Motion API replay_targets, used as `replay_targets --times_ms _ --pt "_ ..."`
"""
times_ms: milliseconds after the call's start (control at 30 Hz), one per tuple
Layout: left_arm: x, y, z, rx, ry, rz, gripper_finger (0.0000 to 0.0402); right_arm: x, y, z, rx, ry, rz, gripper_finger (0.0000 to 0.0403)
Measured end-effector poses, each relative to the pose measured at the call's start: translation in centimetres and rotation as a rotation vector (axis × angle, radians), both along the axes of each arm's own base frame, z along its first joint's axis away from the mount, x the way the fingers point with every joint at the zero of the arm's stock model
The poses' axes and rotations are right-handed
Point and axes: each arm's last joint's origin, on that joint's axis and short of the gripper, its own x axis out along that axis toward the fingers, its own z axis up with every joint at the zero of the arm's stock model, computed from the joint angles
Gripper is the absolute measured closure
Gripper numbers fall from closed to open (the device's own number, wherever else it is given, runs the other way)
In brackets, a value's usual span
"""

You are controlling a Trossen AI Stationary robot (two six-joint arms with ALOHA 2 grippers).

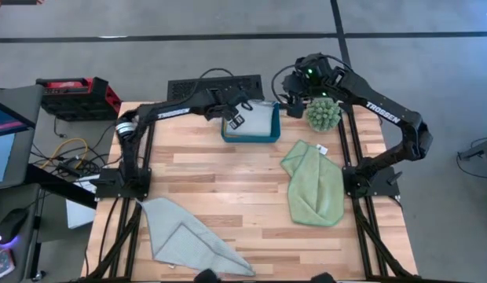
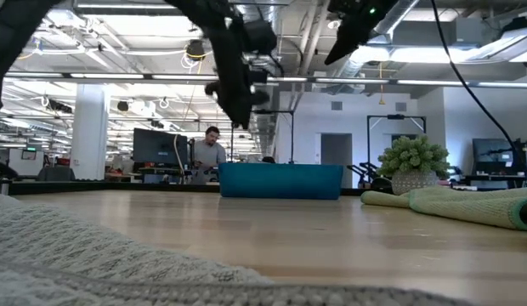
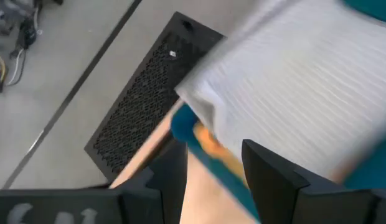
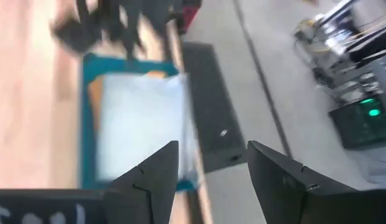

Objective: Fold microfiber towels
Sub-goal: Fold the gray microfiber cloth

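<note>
Left gripper [image 1: 236,119] open and empty, above the left end of the teal rectangular plastic tray [image 1: 225,134] at the worktop's far edge. Right gripper [image 1: 288,97] also open and empty, raised just past the tray's right end, over the far edge. In the tray: a folded pale grey-blue microfiber towel [image 1: 258,119] over an orange one [image 3: 208,142]. Still unfolded: a light green microfiber towel [image 1: 313,185] by the right edge, a second pale grey-blue microfiber towel [image 1: 184,238] at the near-left corner. Best next: lift clear of the tray, then pinch two adjacent corners of one loose towel, one per gripper.
</note>
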Motion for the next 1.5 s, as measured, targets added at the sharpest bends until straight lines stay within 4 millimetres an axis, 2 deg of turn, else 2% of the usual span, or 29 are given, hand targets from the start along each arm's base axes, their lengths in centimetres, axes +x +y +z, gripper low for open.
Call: replay_targets --times_ms 233,367,533,667,867,1067,1200,1500 --pt "-4.1 -8.1 5.0 0.016 0.007 -0.050 0.0256 -1.5 4.0 0.2 0.112 0.108 0.062 0.0191" --pt "-6.3 -13.0 5.5 -0.037 -0.066 -0.068 0.0256 -1.5 6.2 0.4 0.160 0.120 0.095 0.0191" --pt "-8.2 -18.3 3.1 -0.125 -0.057 -0.146 0.0256 -0.6 9.4 -0.4 0.202 0.154 0.189 0.0191" --pt "-9.3 -21.9 0.7 -0.256 0.001 -0.218 0.0256 0.4 12.7 -2.7 0.240 0.207 0.284 0.0191" --pt "-10.9 -26.4 -1.5 -0.529 0.075 -0.288 0.0255 1.8 17.6 -5.8 0.268 0.182 0.419 0.0191" --pt "-12.6 -29.7 -3.8 -0.658 0.133 -0.338 0.0255 2.2 21.3 -7.8 0.320 0.162 0.486 0.0191" --pt "-13.2 -31.7 -5.4 -0.710 0.115 -0.462 0.0255 2.6 23.3 -8.9 0.356 0.128 0.517 0.0191" --pt "-15.2 -33.7 -8.6 -0.736 0.160 -0.681 0.0255 2.9 25.7 -9.4 0.410 0.053 0.548 0.0191"
